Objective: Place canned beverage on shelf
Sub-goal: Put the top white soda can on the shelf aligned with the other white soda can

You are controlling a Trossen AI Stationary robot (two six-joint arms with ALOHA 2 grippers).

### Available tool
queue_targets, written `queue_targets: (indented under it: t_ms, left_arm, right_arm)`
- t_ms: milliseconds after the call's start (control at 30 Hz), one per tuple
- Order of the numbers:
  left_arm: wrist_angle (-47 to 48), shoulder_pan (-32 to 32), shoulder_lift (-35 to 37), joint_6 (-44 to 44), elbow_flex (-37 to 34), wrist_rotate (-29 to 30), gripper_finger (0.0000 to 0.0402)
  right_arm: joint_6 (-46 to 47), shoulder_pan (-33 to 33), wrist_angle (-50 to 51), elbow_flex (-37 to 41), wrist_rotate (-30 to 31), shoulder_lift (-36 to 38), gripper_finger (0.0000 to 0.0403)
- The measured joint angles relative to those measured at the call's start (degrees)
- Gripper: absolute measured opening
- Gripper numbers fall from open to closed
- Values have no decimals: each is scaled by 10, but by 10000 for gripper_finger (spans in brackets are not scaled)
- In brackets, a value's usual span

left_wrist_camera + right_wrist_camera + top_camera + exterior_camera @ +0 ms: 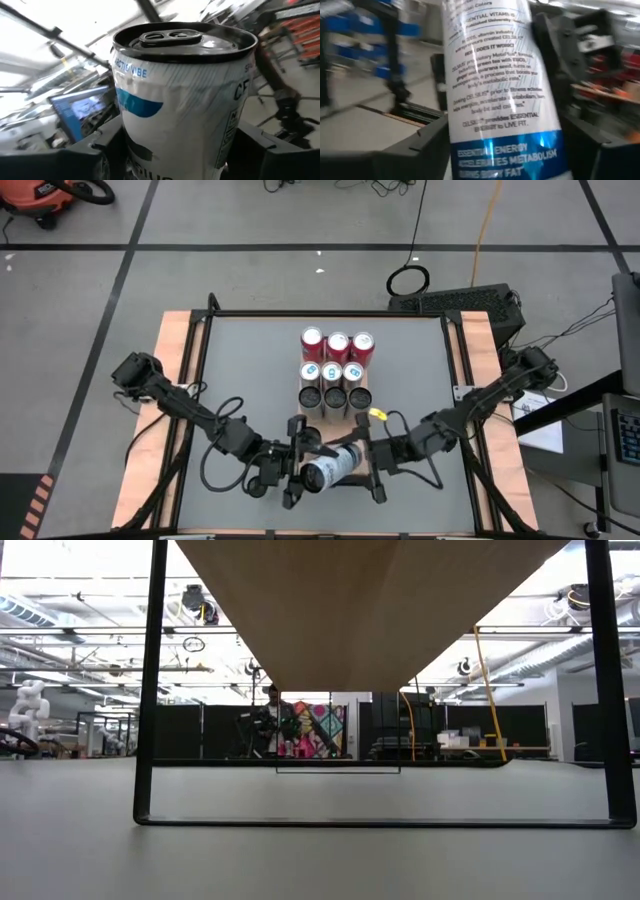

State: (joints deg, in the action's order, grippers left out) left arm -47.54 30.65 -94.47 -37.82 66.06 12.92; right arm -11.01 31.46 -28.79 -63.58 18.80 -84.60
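Note:
A white canned beverage point(325, 470) with a blue band and a black lid hangs tilted above the table's near middle, between my two grippers. My left gripper point(296, 465) is at its left, shut on it. My right gripper point(372, 465) is at its right end, and the can's printed side point(500, 100) fills the right wrist view. Farther back, three rows of cans point(335, 373) stand upright on the shelf, whose wood-grain underside point(370, 610) shows in the low view. My left gripper pinches the can's upper body between its two fingers point(107, 150), one on each side. The fingers come about level from the table's left, slanting slightly up. The can is lifted clear of the table and tilted, its lid point(175, 37) toward the gripper.
The shelf's dark frame legs point(150, 690) stand on the grey tabletop point(250, 360). A yellow piece point(378, 417) sits just behind my right gripper. Cables loop beside my left arm point(215, 465). Bare tabletop lies left and right of the rows of cans.

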Motion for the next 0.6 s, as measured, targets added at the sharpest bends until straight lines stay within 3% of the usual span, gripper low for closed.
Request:
queue_targets:
  t_ms: [200,300,400,600]
  left_arm:
    - [-8,18,-1,7,11,112,248]
    - [-8,17,-1,38,17,133,249]
    - [-5,15,-1,56,18,141,249]
    - [-10,0,-1,60,20,126,249]
  right_arm:
    - [1,71,131,-54,211,7,312]
    - [6,98,197,-100,286,7,317]
    - [8,117,245,-140,324,8,317]
    - [-30,133,284,-213,323,8,318]
